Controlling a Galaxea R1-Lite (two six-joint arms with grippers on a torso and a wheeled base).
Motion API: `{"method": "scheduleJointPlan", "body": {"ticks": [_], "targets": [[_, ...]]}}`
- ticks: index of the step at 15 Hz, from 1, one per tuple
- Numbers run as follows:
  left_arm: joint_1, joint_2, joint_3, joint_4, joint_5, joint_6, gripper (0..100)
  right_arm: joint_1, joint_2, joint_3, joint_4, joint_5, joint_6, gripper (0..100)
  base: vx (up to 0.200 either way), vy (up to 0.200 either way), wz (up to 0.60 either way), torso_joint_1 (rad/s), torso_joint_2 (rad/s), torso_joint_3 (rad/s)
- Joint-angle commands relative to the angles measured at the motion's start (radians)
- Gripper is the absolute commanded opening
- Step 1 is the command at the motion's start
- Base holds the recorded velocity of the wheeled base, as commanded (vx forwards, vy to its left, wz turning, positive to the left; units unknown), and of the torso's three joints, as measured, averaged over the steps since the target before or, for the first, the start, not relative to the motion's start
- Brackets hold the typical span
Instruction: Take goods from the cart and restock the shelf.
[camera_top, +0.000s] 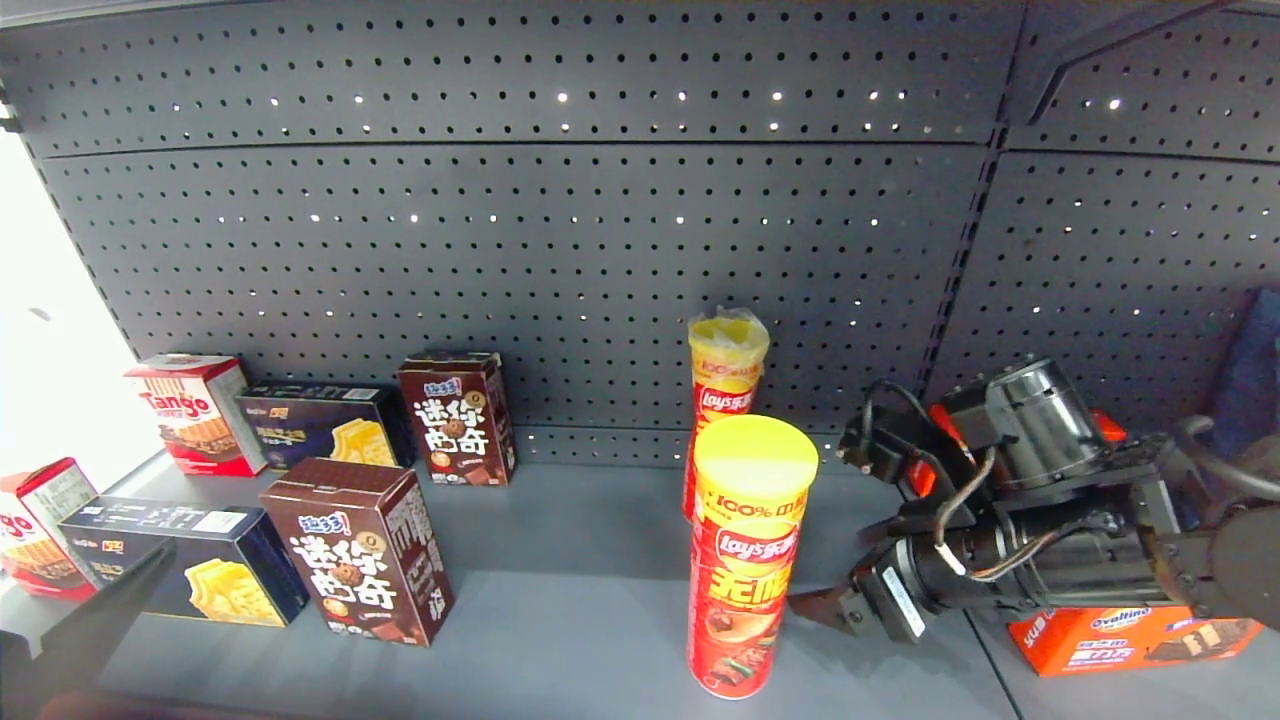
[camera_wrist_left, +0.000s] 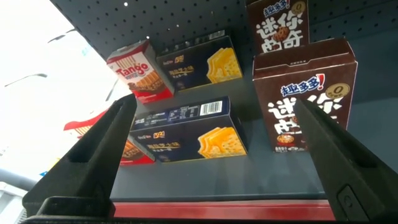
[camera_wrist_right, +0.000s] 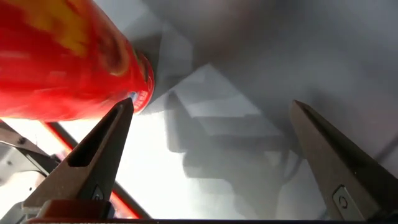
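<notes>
Two red chip cans with yellow lids stand upright on the grey shelf (camera_top: 580, 600). The front can (camera_top: 752, 560) is near the shelf's front edge and the rear can (camera_top: 725, 400) is close behind it. My right gripper (camera_top: 835, 578) sits low just right of the front can, open and apart from it. In the right wrist view the can (camera_wrist_right: 62, 62) lies outside the open fingers (camera_wrist_right: 102, 155), with bare shelf between them. My left gripper (camera_wrist_left: 214, 162) hangs open and empty before the boxes at the shelf's left.
Brown cookie boxes (camera_top: 365, 550) (camera_top: 458, 415), navy wafer boxes (camera_top: 195, 565) (camera_top: 320, 425) and two red-white wafer boxes (camera_top: 190, 412) fill the shelf's left part. An orange box (camera_top: 1130, 635) lies at the right under my right arm. Perforated panel (camera_top: 560, 250) backs the shelf.
</notes>
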Motion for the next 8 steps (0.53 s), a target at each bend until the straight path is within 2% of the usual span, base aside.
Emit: {"method": "scheduleJointPlan", "body": {"ticks": [1, 5, 6, 8], "targets": [[0.002, 0.000, 0.000, 0.000, 0.001, 0.000, 100, -0.032, -0.183, 0.005, -0.001, -0.001, 0.001, 100, 0.000, 0.000, 0.00, 0.000, 0.00, 0.000], [0.002, -0.060, 0.066, 0.002, 0.004, 0.008, 100, -0.086, -0.465, 0.086, -0.001, -0.002, -0.003, 100, 0.000, 0.000, 0.00, 0.000, 0.00, 0.000], [0.002, -0.095, 0.086, 0.005, 0.024, 0.009, 100, -0.067, -0.635, 0.175, 0.001, -0.056, 0.001, 100, 0.000, 0.000, 0.00, 0.000, 0.00, 0.000], [0.003, -0.110, 0.088, 0.006, 0.031, 0.009, 100, -0.073, -0.818, 0.271, 0.001, -0.141, 0.033, 100, 0.000, 0.000, 0.00, 0.000, 0.00, 0.000]]}}
